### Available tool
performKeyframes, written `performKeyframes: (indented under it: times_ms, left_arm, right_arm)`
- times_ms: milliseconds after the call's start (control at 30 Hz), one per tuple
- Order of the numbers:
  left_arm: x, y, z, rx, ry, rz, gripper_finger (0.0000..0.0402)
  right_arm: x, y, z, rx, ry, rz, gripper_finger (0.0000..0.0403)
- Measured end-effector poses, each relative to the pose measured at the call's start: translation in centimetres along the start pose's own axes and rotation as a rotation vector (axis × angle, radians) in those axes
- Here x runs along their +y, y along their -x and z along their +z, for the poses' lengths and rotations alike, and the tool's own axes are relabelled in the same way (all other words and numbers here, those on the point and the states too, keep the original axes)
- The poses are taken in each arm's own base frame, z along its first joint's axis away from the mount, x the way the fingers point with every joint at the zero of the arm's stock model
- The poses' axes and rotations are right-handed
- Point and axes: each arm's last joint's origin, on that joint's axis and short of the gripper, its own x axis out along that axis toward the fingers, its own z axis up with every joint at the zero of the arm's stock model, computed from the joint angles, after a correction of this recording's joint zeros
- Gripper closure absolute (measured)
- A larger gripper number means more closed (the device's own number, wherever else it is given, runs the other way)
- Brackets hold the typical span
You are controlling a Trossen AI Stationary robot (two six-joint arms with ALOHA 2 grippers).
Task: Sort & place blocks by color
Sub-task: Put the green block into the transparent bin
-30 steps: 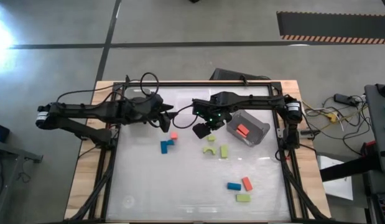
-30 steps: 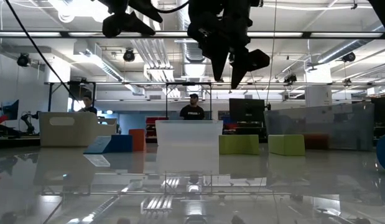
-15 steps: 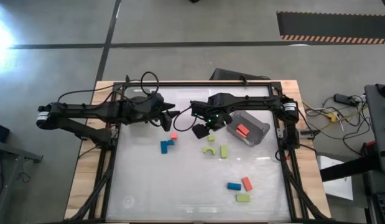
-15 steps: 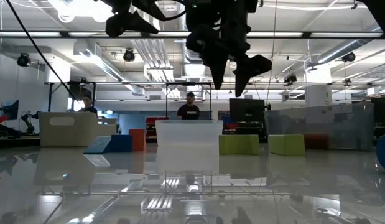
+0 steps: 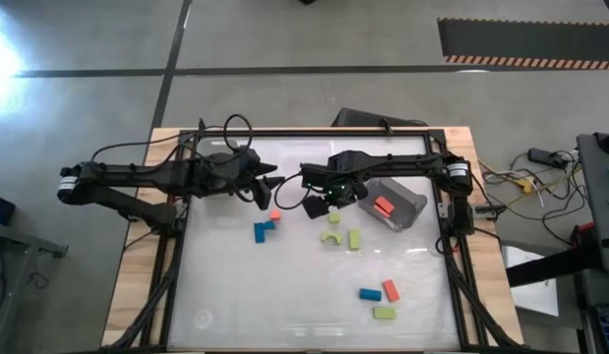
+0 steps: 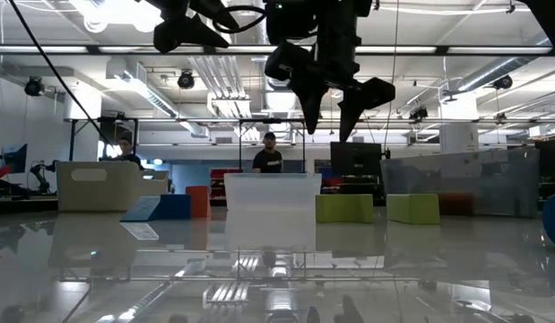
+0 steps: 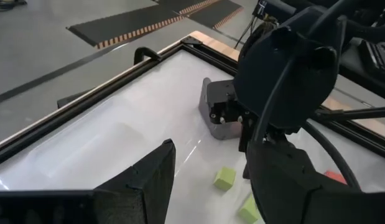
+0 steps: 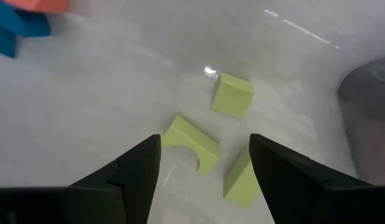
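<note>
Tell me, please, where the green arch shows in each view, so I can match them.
High view: the green arch lies mid-table, just below the right hand.
Low view: not identifiable.
Left wrist view: hidden, not identifiable.
Right wrist view: the arch lies between that hand's open fingers.
Shared landmark: the grey bin, right of the arch from above, at the frame's right edge in the right wrist view.

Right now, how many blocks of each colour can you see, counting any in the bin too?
Red-orange blocks: 4, two of them in the grey bin
Yellow-green blocks: 4
Blue blocks: 3, taking the blue L shape as two touching blocks
Total: 11
</note>
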Motion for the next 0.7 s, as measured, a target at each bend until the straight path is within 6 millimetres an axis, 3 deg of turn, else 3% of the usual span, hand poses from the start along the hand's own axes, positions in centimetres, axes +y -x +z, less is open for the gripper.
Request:
performKeyframes:
  times_ms: [167, 700]
  left_arm:
    - [0.0, 0.0, 0.0, 0.0, -0.001, 0.001, 0.0218]
    - [-0.1, 0.6, 0.9, -0.032, 0.006, -0.014, 0.0218]
  right_arm:
    - [-0.2, -0.9, 0.2, -0.025, -0.007, -0.014, 0.017]
    - [-2.6, -7.0, -0.3, -0.009, -0.036, -0.032, 0.017]
